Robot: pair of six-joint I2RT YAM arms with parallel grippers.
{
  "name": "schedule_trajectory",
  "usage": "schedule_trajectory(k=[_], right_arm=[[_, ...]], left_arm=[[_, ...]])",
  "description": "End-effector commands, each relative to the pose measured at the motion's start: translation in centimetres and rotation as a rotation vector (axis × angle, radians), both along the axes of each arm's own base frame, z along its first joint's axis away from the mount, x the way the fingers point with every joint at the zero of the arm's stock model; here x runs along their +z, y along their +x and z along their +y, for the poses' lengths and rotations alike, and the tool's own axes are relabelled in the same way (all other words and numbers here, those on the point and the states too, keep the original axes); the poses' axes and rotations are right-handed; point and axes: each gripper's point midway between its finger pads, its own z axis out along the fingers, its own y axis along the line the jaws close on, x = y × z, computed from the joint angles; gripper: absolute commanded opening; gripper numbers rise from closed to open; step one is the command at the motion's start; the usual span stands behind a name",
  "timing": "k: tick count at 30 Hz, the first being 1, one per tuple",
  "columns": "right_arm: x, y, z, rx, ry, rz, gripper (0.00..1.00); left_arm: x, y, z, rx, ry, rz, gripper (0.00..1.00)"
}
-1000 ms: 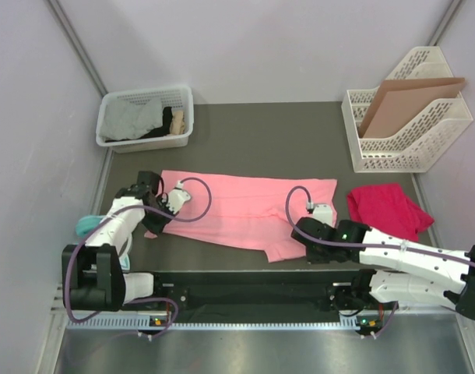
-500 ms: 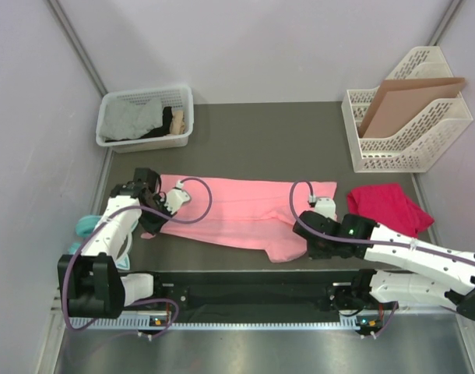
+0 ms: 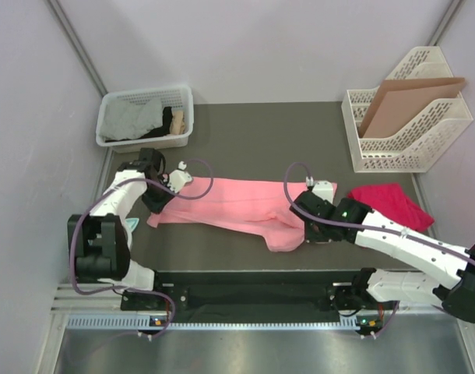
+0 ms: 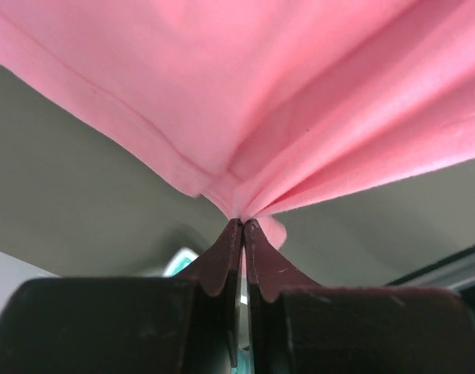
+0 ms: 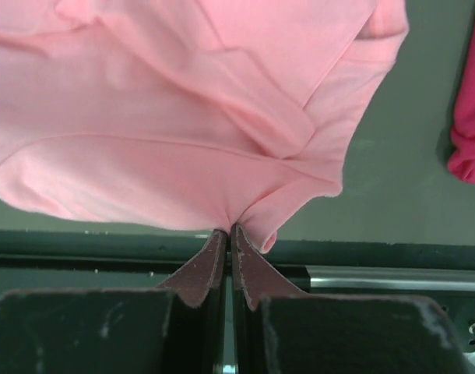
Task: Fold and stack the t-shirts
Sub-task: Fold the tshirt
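The light salmon-pink t-shirt (image 3: pixel 237 201) lies as a narrow band across the middle of the dark table, pulled between both grippers. My left gripper (image 3: pixel 163 201) is shut on the shirt's left end; in the left wrist view the cloth (image 4: pixel 300 101) fans out from the pinched fingertips of that gripper (image 4: pixel 243 221). My right gripper (image 3: pixel 306 221) is shut on the right end, with pink fabric (image 5: pixel 183 132) bunched at the tips of the gripper (image 5: pixel 230 228). The magenta-red t-shirt (image 3: pixel 389 204) sits crumpled to the right, its edge visible (image 5: pixel 467 117) in the right wrist view.
A white basket (image 3: pixel 188 101) with grey cloth stands at the back left. A white file rack (image 3: pixel 424 152) holding a brown cardboard sheet (image 3: pixel 405 101) is at the back right. A teal item (image 3: pixel 135 225) lies by the left arm. A black rail (image 3: pixel 245 284) runs along the near edge.
Both grippers have moved away from the near edge, carrying the pink shirt's near edge with them. The shirt now forms a narrower band.
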Motion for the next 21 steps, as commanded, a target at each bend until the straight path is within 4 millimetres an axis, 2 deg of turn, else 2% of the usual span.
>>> schedule_trajectory(k=[1, 6, 8, 10, 12, 17, 21], right_arm=[[1.7, 3.1, -0.1, -0.012, 0.028, -0.072, 0.0], [1.9, 5.5, -0.2, -0.007, 0.016, -0.087, 0.0], [1.8, 6.2, -0.2, -0.008, 0.006, -0.085, 0.0], [1.3, 7.0, 0.1, 0.003, 0.0, -0.077, 0.0], [0.7, 7.7, 0.5, 0.018, -0.01, -0.068, 0.0], [-0.2, 9.4, 0.5, 0.02, -0.03, -0.056, 0.0], [-0.9, 11.0, -0.1, 0.012, -0.05, -0.051, 0.0]], left_arm=[[0.5, 3.1, 0.5, -0.014, 0.032, -0.061, 0.08], [-0.5, 4.3, 0.7, -0.016, 0.061, -0.048, 0.1], [-0.7, 4.8, 0.7, -0.019, 0.069, -0.056, 0.16], [-1.0, 5.5, 1.2, -0.015, 0.106, -0.071, 0.27], [-1.1, 6.1, 1.6, -0.021, 0.143, -0.085, 0.29], [-0.5, 9.2, 2.9, -0.046, 0.237, -0.16, 0.34], [1.3, 12.4, 3.9, -0.047, 0.311, -0.25, 0.34]])
